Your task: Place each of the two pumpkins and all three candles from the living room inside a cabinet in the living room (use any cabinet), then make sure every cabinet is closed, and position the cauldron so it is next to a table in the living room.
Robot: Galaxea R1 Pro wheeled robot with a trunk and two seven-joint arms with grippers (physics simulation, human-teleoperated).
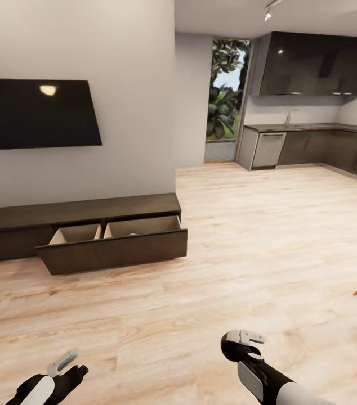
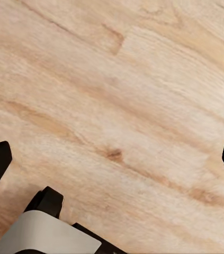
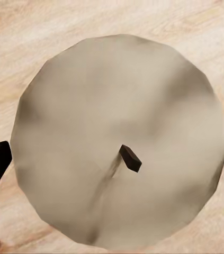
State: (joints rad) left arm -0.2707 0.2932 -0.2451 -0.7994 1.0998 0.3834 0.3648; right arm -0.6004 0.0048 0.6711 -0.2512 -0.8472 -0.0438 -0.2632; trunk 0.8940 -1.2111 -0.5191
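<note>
Wax fills our right claw: a stubby pale beige-tan candle with a dark wick, jaws spread wide and touching its round sides; we judge it light, stiff, slightly slick, best squeezed mid-height; our left claw gapes empty over plank floor; far ahead-left, the long dark-brown wooden cabinet stands with drawer out.

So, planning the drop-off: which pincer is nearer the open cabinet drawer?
Left. The left pincer is almost straight out from the open drawer; the right pincer, shut on a candle, sits farther right.
</note>
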